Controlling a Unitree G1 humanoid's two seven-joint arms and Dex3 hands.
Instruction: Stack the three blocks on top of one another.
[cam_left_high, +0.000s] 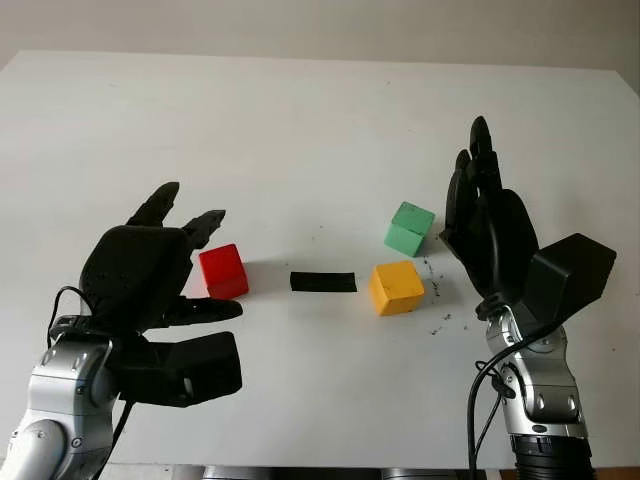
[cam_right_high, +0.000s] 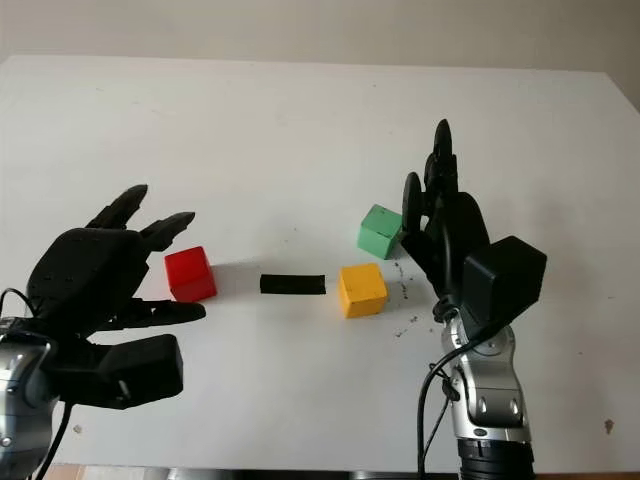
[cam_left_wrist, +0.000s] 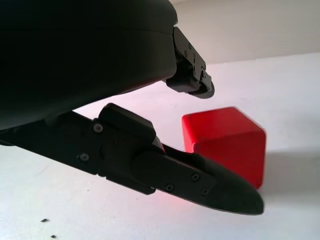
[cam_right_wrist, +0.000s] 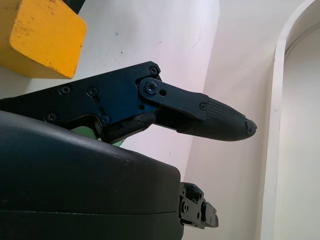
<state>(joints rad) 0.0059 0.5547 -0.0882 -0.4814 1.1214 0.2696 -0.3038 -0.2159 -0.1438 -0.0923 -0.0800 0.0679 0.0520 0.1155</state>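
Blocks number three, and none is stacked: each sits alone on the white bench (cam_left_high: 300, 130). The red block (cam_left_high: 222, 271) lies toward the left, the yellow block (cam_left_high: 396, 287) toward the right, and the green block (cam_left_high: 409, 228) just behind and slightly right of the yellow one, near it but not touching. Between the red and yellow blocks a flat black strip (cam_left_high: 323, 282) lies on the bench, apart from both.

The left hand (cam_left_high: 150, 270) is just left of the red block, its fingers (cam_left_high: 205, 226) wide and reaching either side of the block's left face without gripping it; in the left wrist view one finger (cam_left_wrist: 200, 175) passes in front of the red block's lower edge and another ends just above its top, and I cannot tell whether either touches. The hand holds nothing.

The right hand (cam_left_high: 487, 215) stands upright just right of the green and yellow blocks, palm toward them, fingers extended and wide, holding nothing. In the right wrist view the yellow block (cam_right_wrist: 40, 37) sits beyond the hand's fingers. A scatter of small dark specks (cam_left_high: 440, 318) marks the bench beside the yellow block.
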